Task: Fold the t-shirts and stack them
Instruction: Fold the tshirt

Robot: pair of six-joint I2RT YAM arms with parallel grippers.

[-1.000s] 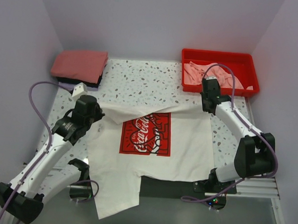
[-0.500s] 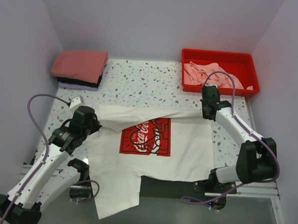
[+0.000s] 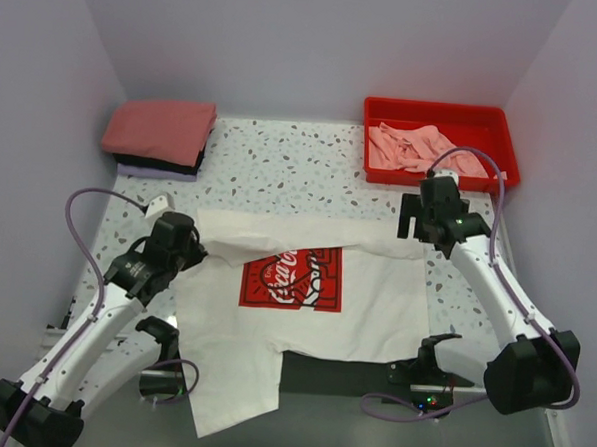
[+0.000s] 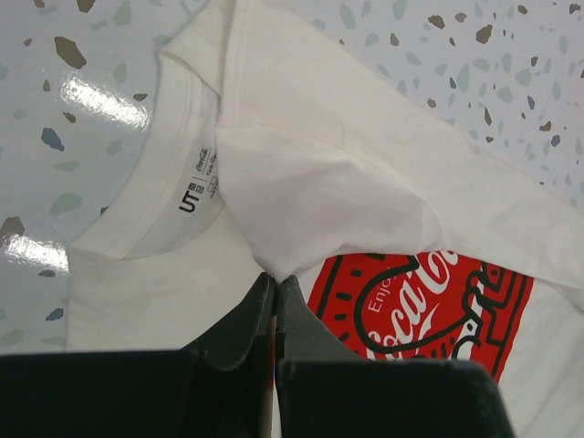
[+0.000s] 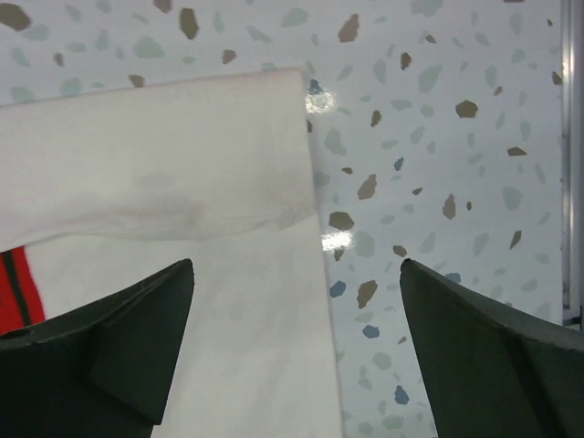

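1. The white t-shirt [image 3: 374,308] lies flat on the table [image 3: 302,164], print side up. Its top band is doubled down towards the red logo [image 3: 292,277].
2. My left end effector [image 4: 276,283] is pressed together, pinching a peak of that doubled cloth just beside the collar [image 4: 169,164].
3. My right end effector [image 5: 297,266] is spread wide and grips nothing. It hangs over the right-hand corner of the folded band.
4. I judge the tee to be light, thin and limp. It won't hold a crease by itself, and it will tent under a one-point pinch and sag between two grips.
5. The cotton should grip well in the fingers, but the layers may slide apart or drag on the table and wrinkle.
6. I'd grip the outer corners of the fold, catching both layers, with the right side taking the corner below it so the edge stays taut.
7. The folded stack [image 3: 161,131] sits in the far left corner, and the pink tees [image 3: 413,149] lie in the red tray [image 3: 440,109].
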